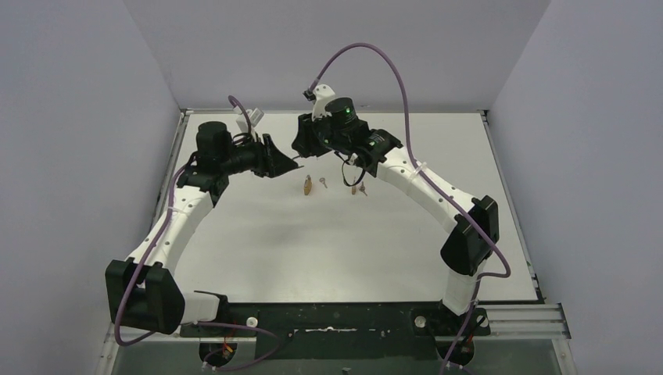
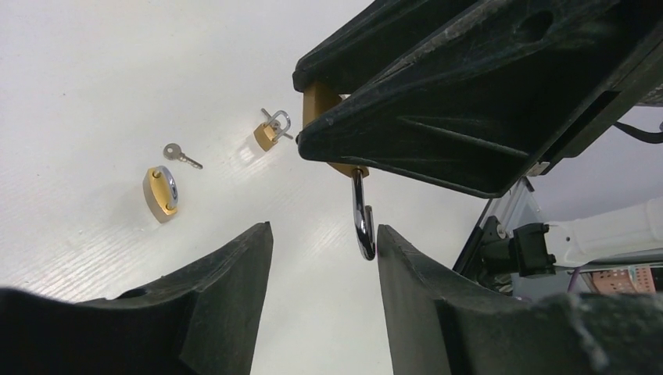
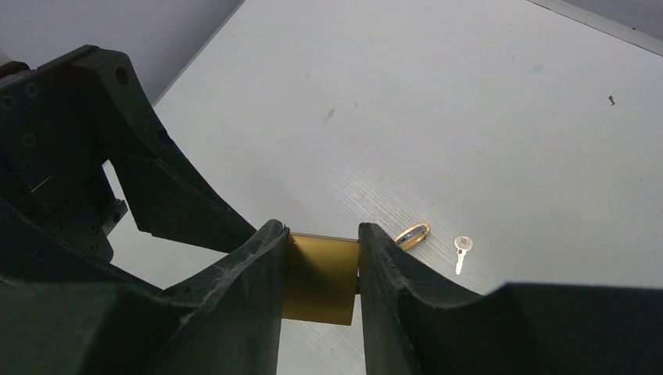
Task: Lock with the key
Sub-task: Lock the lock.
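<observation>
Two claws mid-air: right gripper [image 3: 320, 254] pinches rectangular brass padlock [image 3: 317, 289], steel shackle [image 2: 361, 223] hanging open; left gripper [image 2: 324, 262] spread, flanking shackle tip. Prob. step: steadying lock; next needs small silver key [image 2: 181, 155], on white table [image 2: 78, 62] beyond padlock.

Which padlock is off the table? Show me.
The padlock clamped in the right gripper, shackle hanging open; the other two padlocks lie on the table.
</observation>
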Motion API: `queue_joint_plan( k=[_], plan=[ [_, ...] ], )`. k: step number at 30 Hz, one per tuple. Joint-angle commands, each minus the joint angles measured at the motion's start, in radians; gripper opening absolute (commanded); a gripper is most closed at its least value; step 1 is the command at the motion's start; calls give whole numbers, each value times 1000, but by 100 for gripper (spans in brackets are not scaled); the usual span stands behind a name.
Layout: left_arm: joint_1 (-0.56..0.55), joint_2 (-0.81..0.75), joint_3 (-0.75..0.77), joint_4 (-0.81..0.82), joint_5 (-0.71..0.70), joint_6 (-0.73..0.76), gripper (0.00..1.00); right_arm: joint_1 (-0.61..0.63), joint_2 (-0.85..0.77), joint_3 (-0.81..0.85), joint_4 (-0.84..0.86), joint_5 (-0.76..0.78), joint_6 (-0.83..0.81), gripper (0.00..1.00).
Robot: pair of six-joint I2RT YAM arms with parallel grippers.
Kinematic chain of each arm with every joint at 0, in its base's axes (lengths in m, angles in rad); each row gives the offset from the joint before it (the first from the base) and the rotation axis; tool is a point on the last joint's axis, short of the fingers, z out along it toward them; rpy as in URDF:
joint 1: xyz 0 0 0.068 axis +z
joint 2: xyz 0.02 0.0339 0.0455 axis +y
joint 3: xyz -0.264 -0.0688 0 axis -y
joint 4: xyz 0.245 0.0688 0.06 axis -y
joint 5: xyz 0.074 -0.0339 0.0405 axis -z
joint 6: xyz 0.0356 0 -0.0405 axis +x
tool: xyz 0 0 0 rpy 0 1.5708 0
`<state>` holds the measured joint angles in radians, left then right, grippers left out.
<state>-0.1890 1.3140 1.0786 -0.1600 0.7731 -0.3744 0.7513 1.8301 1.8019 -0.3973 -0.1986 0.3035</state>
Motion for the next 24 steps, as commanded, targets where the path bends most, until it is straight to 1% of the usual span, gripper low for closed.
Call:
queue_joint_plan(
  k=[1, 6, 10, 11, 12, 14, 15, 19, 22, 23, 24],
  plan=[
    [-7, 6, 7, 86, 14, -24, 47, -7, -67, 5, 72, 11, -4, 0],
    [-12, 31, 0, 188, 41, -90, 46, -7, -72, 0, 65, 15, -6, 0],
    [-29, 50, 8, 203, 45, -95, 44, -7, -77, -9, 65, 23, -5, 0],
    [-33, 56, 11, 203, 49, -95, 39, -7, -78, -12, 68, 24, -6, 0],
    [-38, 61, 14, 201, 50, -93, 29, -8, -80, -15, 70, 24, -4, 0],
    [-44, 69, 16, 201, 58, -90, 4, -9, -84, -19, 72, 25, -4, 0],
    [-46, 72, 15, 208, 69, -90, 0, -11, -85, -21, 71, 24, -3, 0],
    [-46, 80, 9, 239, 152, -75, 0, -23, -99, -27, 73, 16, 5, 0],
    [-44, 98, 22, 251, 257, -56, 0, -36, -120, -30, 70, 15, 5, 0],
    [-45, 110, 42, 253, 308, -56, 0, -43, -129, -27, 63, 13, -1, 2],
    [-46, 125, 58, 255, 364, -61, 0, -50, -139, -23, 53, 11, -7, 12]
  ],
)
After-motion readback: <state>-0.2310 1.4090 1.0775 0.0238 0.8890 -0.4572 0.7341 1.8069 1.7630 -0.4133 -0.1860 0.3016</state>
